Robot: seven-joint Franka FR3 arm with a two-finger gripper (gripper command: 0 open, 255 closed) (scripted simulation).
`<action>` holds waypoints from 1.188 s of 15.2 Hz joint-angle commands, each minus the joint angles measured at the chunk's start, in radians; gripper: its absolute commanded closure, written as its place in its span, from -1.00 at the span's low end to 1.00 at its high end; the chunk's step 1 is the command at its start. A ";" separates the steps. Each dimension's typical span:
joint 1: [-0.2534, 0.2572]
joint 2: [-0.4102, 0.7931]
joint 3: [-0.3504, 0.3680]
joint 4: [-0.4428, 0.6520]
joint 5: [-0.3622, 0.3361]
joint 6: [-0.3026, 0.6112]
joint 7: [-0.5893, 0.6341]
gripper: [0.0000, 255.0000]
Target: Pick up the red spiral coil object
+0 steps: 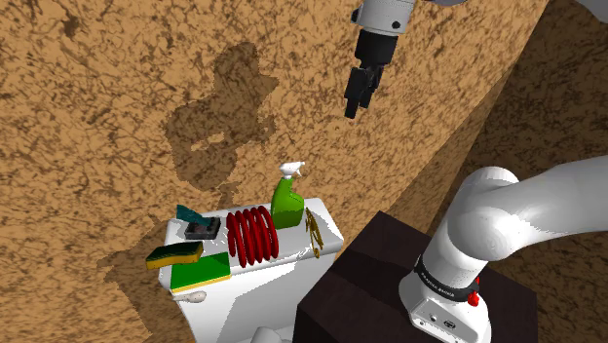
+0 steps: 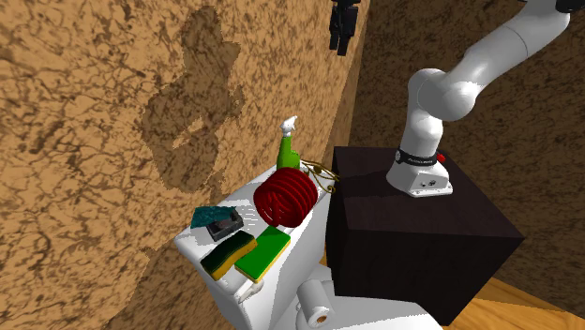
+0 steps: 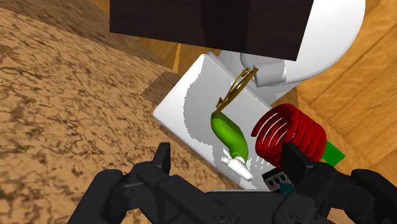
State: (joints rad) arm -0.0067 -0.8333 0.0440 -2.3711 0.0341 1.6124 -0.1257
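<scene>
The red spiral coil lies on its side on the white tank top, between a green spray bottle and flat sponges. My black gripper hangs high above it, near the brown wall, well clear of everything. In the wrist view the coil sits far beyond the right finger, beside the green bottle. The gripper is open, its fingers standing wide apart with nothing between them.
On the tank top also lie a yellow-green sponge, a green sponge, a teal and dark object and a thin gold piece. The dark stand adjoins the tank. A paper roll sits below.
</scene>
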 commanded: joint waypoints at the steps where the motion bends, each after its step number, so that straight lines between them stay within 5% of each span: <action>1: 0.000 0.000 0.000 0.000 0.000 0.000 0.000 -1.00; 10: 0.111 -0.038 0.068 -0.307 0.062 0.367 -0.074 -1.00; 18: 0.226 0.074 0.142 -0.501 0.124 0.761 -0.138 -1.00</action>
State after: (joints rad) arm 0.2027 -0.7683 0.1765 -2.8508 0.1496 2.3256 -0.2559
